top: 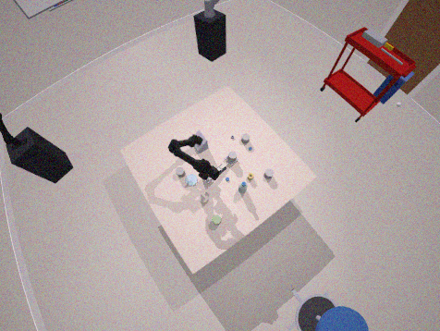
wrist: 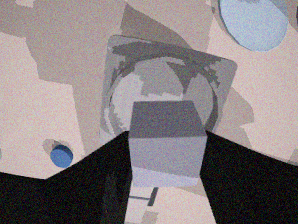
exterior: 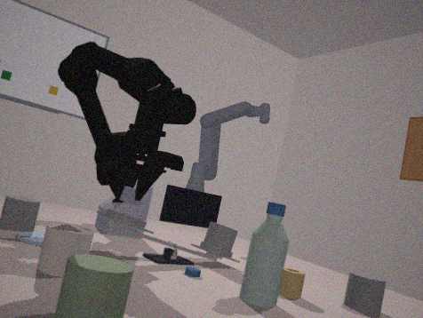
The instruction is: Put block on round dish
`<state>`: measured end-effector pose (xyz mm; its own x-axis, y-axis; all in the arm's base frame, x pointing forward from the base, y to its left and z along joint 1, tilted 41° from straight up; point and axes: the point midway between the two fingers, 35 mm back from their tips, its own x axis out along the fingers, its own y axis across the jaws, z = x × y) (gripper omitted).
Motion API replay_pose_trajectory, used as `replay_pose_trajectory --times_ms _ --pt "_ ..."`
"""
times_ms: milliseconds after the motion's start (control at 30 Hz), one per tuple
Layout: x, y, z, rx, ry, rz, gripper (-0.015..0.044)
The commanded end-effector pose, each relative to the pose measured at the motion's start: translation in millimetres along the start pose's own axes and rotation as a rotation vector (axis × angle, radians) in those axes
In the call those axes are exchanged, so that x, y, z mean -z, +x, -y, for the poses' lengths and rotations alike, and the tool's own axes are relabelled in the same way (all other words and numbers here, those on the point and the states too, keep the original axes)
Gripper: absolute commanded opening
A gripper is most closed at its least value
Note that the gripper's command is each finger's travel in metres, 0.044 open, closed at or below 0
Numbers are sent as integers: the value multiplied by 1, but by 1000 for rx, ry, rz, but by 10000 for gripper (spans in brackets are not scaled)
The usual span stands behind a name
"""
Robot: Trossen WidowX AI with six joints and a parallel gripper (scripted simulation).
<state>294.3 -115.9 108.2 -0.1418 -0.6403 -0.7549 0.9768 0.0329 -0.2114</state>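
Gripper (wrist: 166, 163) clamping grey block (wrist: 166, 141), hovering over balance's square end plate. Risk: releasing off-centre, block tumbling off; arm brushing second cup (top: 232, 157) while retreating ends attempt.

Black gripper (wrist: 166, 163); grey-lilac block (wrist: 166, 143); pale blue dish (wrist: 256, 10); pinkish table (wrist: 40, 110).
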Motion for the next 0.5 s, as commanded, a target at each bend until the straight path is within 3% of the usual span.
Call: replay_pose_trajectory --times_ms 0,233,467 --pt "1 -22 -1 -2 -1 -4 0" --pt "2 -56 3 0 -1 -2 0" --pt "-7 -49 8 -2 -1 -10 0"
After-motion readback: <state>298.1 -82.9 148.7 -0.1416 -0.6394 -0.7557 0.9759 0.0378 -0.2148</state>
